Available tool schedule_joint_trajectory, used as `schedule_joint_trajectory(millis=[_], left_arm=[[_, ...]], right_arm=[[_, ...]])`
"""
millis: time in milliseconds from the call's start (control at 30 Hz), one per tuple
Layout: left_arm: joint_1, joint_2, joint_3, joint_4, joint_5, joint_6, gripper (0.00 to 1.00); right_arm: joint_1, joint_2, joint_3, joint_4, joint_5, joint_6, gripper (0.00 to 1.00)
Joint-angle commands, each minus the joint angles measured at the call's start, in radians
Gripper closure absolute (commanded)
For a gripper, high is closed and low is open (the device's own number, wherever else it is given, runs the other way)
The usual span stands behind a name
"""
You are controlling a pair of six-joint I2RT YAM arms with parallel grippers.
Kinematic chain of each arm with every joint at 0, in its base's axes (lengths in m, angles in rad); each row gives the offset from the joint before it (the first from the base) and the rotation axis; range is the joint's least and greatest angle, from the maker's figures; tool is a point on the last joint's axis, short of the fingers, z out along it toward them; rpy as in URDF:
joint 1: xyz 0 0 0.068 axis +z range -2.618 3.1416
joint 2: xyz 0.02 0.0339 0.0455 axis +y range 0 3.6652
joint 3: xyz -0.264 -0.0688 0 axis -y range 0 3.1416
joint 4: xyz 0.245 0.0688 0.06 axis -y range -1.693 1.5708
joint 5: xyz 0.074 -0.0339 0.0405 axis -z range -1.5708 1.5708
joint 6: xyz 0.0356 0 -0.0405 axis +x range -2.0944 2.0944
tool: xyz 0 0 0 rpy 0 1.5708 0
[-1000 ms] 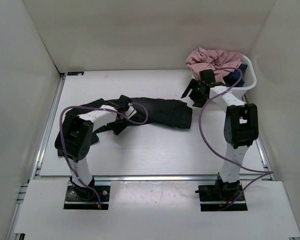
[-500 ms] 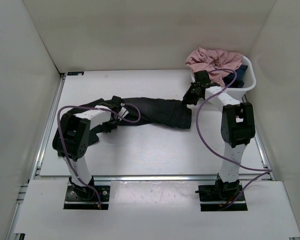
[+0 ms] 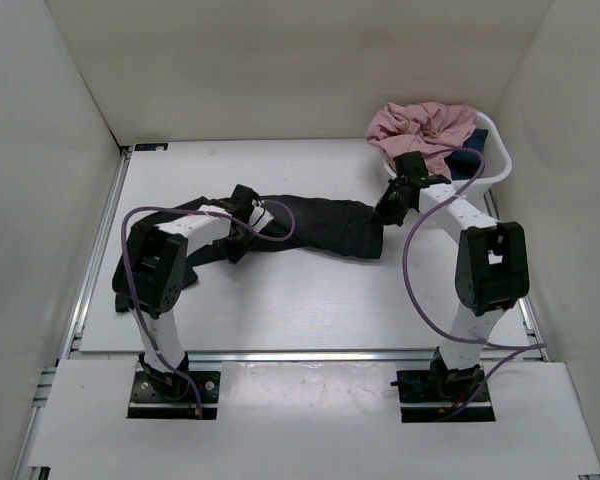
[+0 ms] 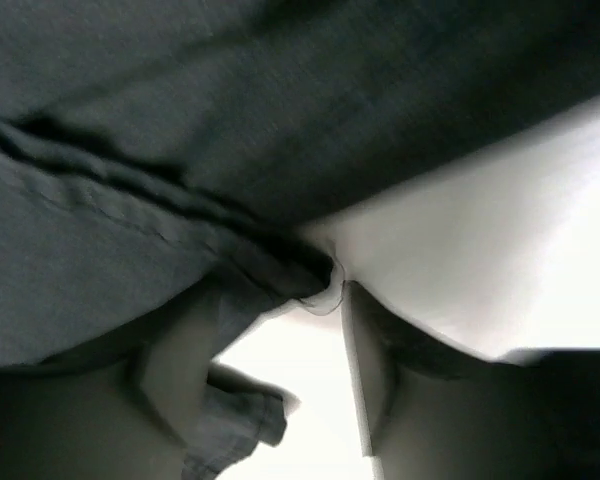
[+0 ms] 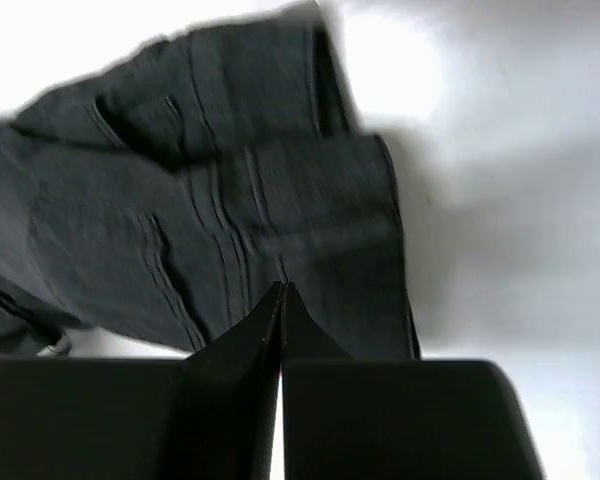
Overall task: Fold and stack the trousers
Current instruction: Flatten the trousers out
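The black trousers lie stretched across the middle of the table, their wide end to the right. My left gripper sits low over their middle. In the left wrist view the left gripper has its jaws apart with white table showing between them. A hem of the trousers hangs right at the fingertips, and a fold drapes by the left finger. My right gripper hovers at the trousers' right end. In the right wrist view the right gripper is shut, nothing visible between its fingers, with pleated trousers beyond them.
A white basket stands at the back right corner. It holds a pink garment and a dark blue garment. White walls enclose the table on three sides. A purple cable loops beside each arm.
My right gripper closed and shifted slightly toward me at the trousers' right end. My left gripper narrowed over the trousers' middle. The trousers barely moved.
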Motion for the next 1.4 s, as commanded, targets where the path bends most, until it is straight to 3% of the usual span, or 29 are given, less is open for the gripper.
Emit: schedule_joint_trajectory(millis=[0,67,200,333,567,667,767,833,1067,1200,1333,1367], left_arm=[[0.002,0.042,0.024,0.027,-0.104,-0.023,0.40],[0.002,0.068,0.024,0.038,-0.158,-0.023,0.62],[0.012,0.099,0.015,0.049,-0.176,-0.048,0.86],[0.021,0.057,-0.016,0.049,-0.152,-0.057,0.86],[0.114,-0.203,-0.025,0.000,-0.130,-0.011,0.86],[0.114,-0.266,-0.025,-0.049,-0.082,-0.002,0.86],[0.114,-0.293,-0.016,-0.106,-0.053,-0.011,0.86],[0.114,-0.293,-0.025,-0.117,-0.053,-0.023,0.86],[0.114,-0.302,-0.048,-0.117,-0.083,-0.043,0.86],[0.114,-0.323,-0.057,-0.117,-0.105,-0.043,0.86],[0.114,-0.342,-0.057,-0.126,-0.105,-0.034,0.86],[0.114,-0.342,-0.057,-0.126,-0.105,-0.034,0.86]], right_arm=[[0.004,-0.074,-0.022,-0.089,0.027,0.006,1.00],[0.004,-0.088,-0.022,-0.089,0.036,0.006,1.00],[0.004,-0.109,-0.022,-0.099,0.068,-0.013,1.00],[-0.005,-0.079,0.002,-0.099,0.053,-0.022,1.00],[-0.005,-0.105,0.032,-0.099,0.062,-0.040,1.00],[0.010,-0.105,0.032,-0.099,0.029,-0.062,0.86],[0.001,-0.074,0.041,-0.076,0.016,-0.062,0.94],[-0.047,0.005,0.137,-0.065,-0.030,-0.074,1.00],[-0.125,0.320,0.577,-0.264,0.010,-0.209,1.00],[-0.134,0.339,0.619,-0.264,0.094,-0.247,1.00],[-0.122,0.311,0.625,-0.217,-0.008,-0.269,1.00],[-0.113,0.275,0.608,-0.203,-0.048,-0.283,0.93]])
